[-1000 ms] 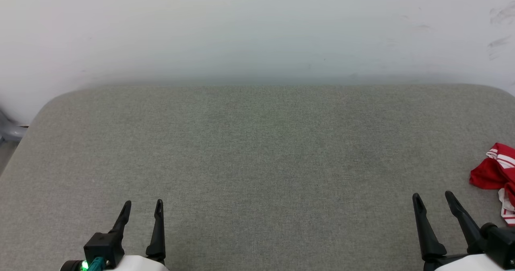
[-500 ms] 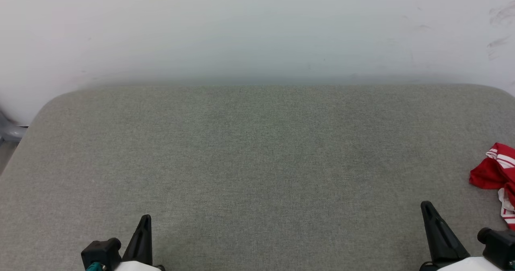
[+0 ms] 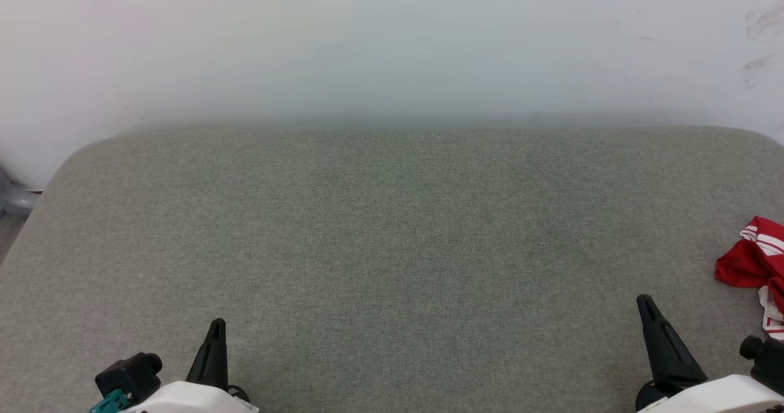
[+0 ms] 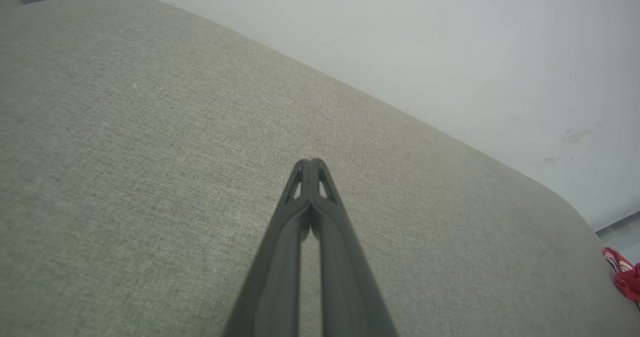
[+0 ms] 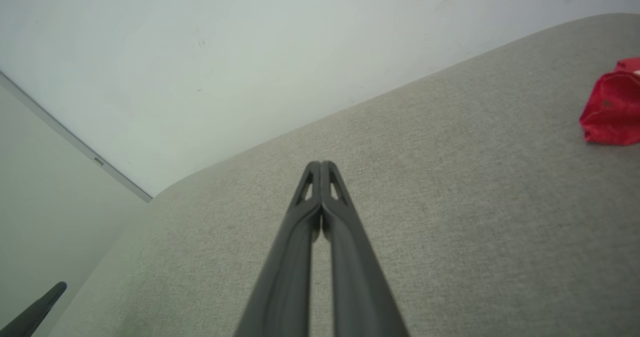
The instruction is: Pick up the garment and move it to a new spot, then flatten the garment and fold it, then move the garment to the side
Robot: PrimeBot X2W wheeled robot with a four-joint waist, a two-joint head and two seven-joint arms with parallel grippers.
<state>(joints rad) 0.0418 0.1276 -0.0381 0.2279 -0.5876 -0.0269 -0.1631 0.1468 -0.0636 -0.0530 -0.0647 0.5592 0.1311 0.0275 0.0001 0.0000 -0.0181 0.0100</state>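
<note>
Garment (image 3: 750, 260) at the right edge of the padded surface (image 3: 392, 229), well apart from both grippers. Its red cloth with white striped trim is cut off by the side of the head view. The part that shows is rumpled into loose lobes, not spread flat; the lettering cannot be seen. The left wrist view places it (image 4: 625, 277) near the far right corner, and the right wrist view (image 5: 612, 109) shows a red lobe resting on the grey weave.

Left gripper (image 3: 215, 327) sits low at the near edge toward the left, its two dark fingers pressed together to one point (image 4: 311, 164) with nothing between them. Right gripper (image 3: 644, 303) sits at the near edge toward the right, likewise pressed together and empty (image 5: 321, 166). It is the nearer of the two to the cloth. The middle of the surface lies bare up to the pale wall (image 3: 392, 45).

The scene fits either a heap waiting at the edge to be fetched or a garment already set aside there, since too little of it shows to judge a fold. In either case, fingers pressed together cannot take cloth. Soft jersey drags and bunches under a sliding tip, so any approach is best made from above and from the right arm's side.
</note>
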